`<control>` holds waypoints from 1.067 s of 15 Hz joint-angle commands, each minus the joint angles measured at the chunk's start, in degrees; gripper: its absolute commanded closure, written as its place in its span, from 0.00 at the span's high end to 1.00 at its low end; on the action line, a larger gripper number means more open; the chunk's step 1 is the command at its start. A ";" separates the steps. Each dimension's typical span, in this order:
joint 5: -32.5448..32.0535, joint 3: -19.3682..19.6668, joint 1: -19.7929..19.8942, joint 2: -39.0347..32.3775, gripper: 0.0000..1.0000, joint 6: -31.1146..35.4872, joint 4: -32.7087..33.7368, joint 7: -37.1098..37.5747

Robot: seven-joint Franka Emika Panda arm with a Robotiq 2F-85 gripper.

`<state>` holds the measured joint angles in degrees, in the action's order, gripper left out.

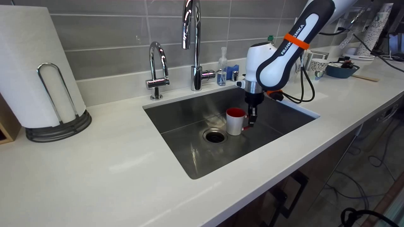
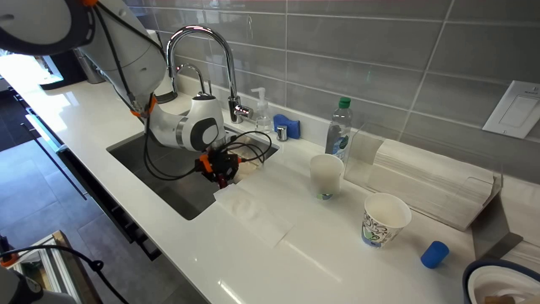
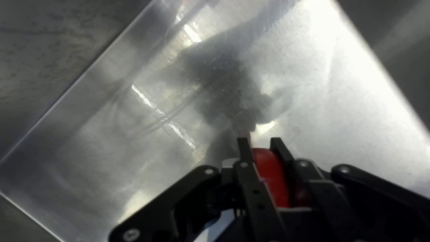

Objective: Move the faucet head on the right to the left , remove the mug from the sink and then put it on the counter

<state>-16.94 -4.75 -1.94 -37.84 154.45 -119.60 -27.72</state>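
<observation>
The mug (image 1: 234,124) stands upright near the round drain in the sink (image 1: 186,151). It looks white outside and red inside, with a red handle. I cannot tell whether its base touches the sink floor. My gripper (image 1: 252,123) points straight down into the sink. In the wrist view its fingers (image 3: 261,143) are closed around the mug's red handle (image 3: 270,176). The tall chrome faucet head (image 1: 197,47) stands behind the sink, its spout turned to the left in an exterior view (image 2: 231,76). The white counter (image 1: 126,183) surrounds the sink.
A shorter chrome tap (image 1: 156,71) and a paper towel roll (image 1: 34,69) stand left of the faucet. A soap pump (image 1: 222,69) and blue sponge (image 2: 287,125) are behind the sink. Paper cups (image 2: 384,219), a bottle (image 2: 338,126) and a napkin (image 2: 253,213) are on the counter.
</observation>
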 commanded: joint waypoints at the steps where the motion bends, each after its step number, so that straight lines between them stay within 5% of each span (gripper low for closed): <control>1: -0.64 0.23 0.09 -0.14 0.05 -0.12 0.47 1.52; 16: 0.54 -1.04 3.67 4.22 0.05 10.12 -6.43 2.38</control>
<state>-16.91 -4.74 0.17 -37.46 161.97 -121.97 -26.12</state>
